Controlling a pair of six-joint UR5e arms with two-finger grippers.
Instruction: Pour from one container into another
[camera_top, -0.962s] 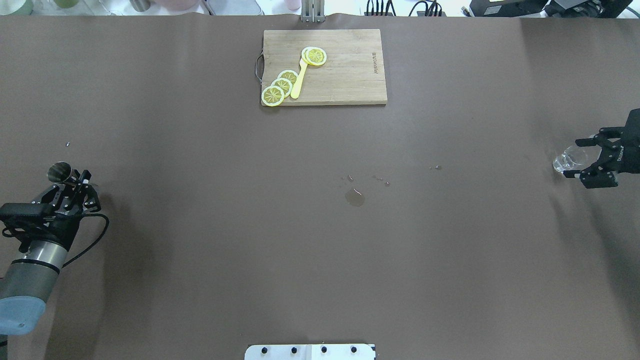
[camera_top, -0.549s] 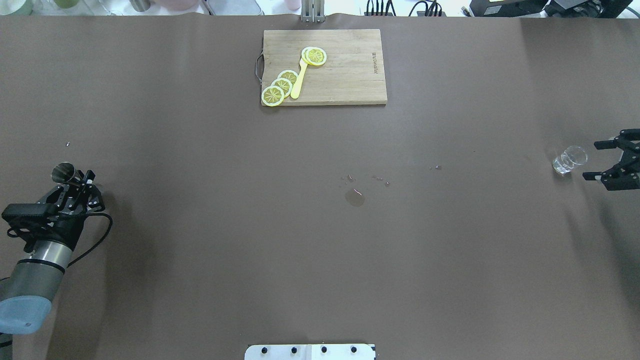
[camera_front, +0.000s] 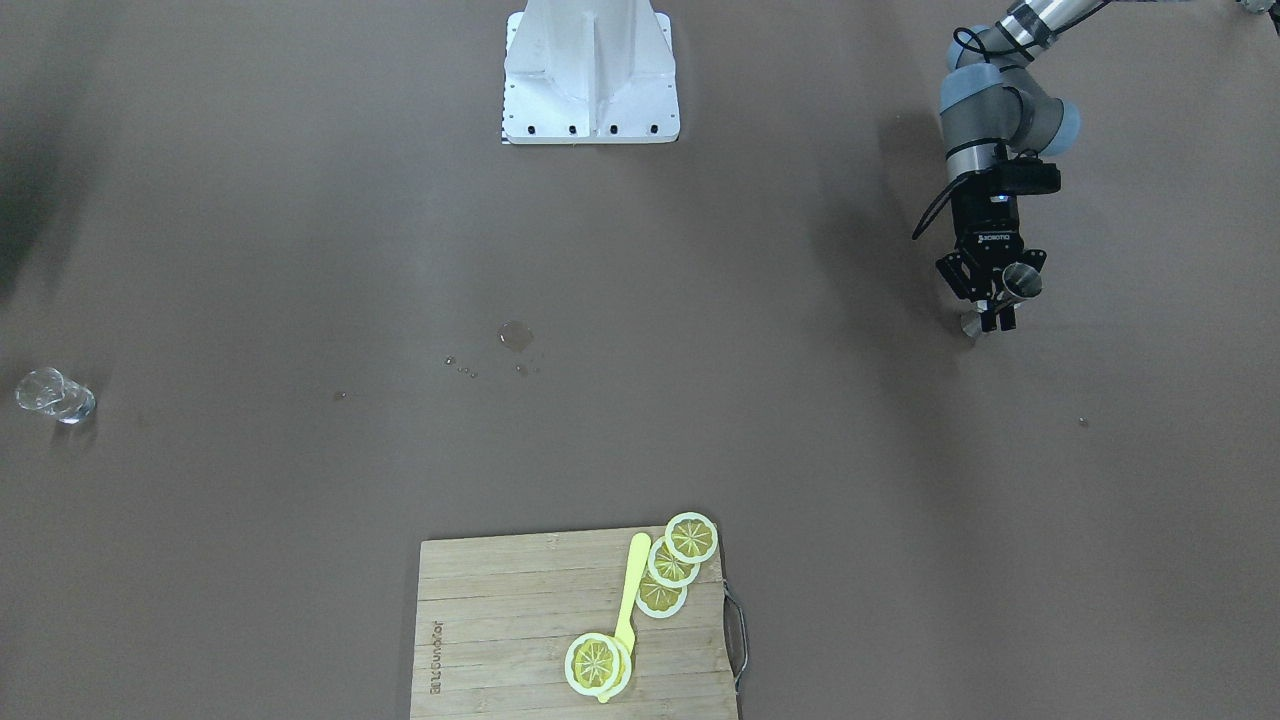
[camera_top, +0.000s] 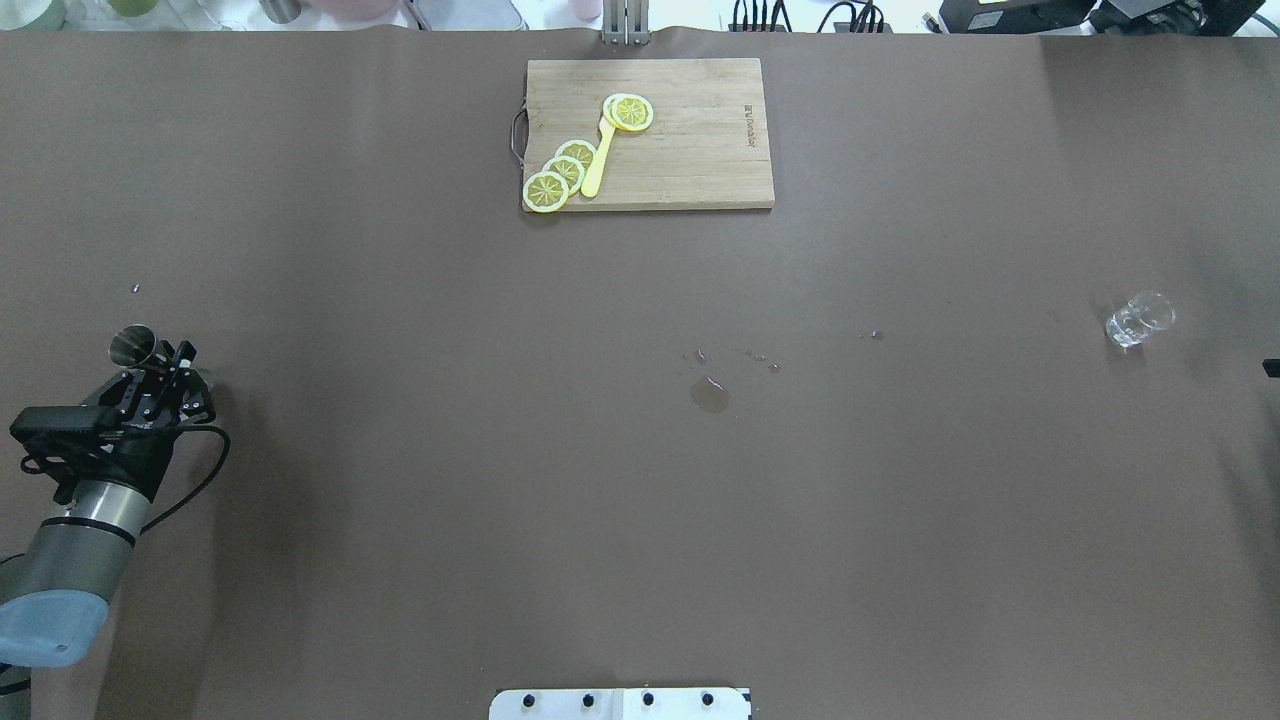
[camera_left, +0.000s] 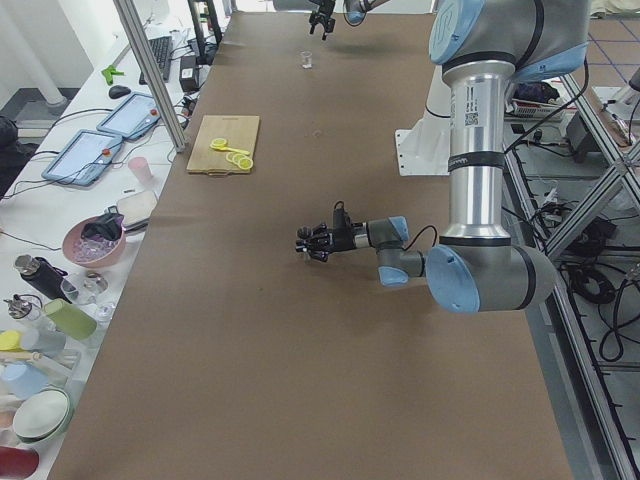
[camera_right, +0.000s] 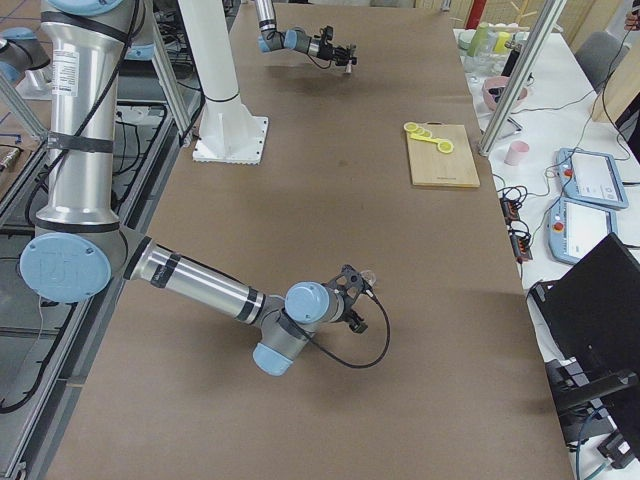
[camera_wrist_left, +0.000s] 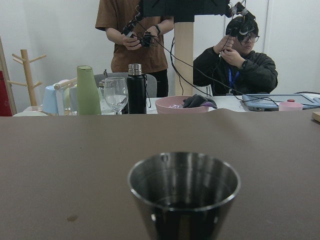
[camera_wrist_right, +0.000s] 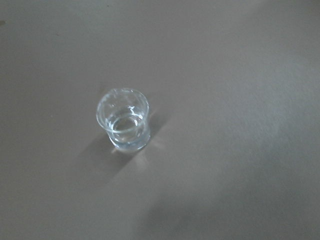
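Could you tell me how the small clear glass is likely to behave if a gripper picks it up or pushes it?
The glass looks smooth and clear, so it is probably slippery, and fragile under a hard squeeze. Its thick base and short body suggest it would slide rather than tip if pushed.

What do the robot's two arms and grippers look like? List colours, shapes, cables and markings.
Both the left arm and right arm are silver-grey tubes with pale blue joint caps. The left gripper is black with white lettering, and a black cable loops off its wrist. The right gripper is black too.
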